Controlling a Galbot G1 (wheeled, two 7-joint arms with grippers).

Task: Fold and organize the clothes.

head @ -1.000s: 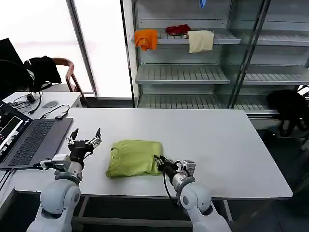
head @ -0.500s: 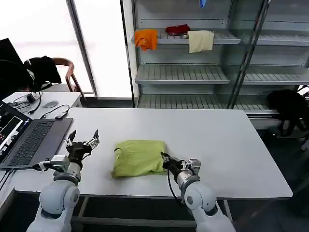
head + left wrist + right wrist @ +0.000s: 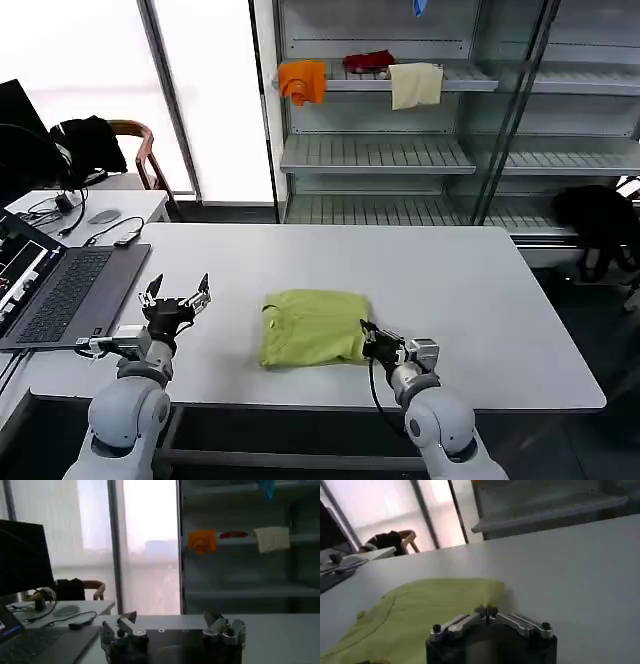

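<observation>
Pinching T-shirt [image 3: 315,326] hem: right gripper [image 3: 368,336] | left gripper [image 3: 176,296] spread | laptop [image 3: 60,290] beside

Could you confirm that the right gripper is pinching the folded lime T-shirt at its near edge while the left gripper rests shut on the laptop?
Not quite: in the head view the left gripper is open above the table, beside the laptop. The right gripper does pinch the T-shirt.

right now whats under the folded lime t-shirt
The white rectangular table lies under the folded lime cotton T-shirt. Its lower layers and anything beneath are covered. The right pincer is shut on its near right edge.
</observation>
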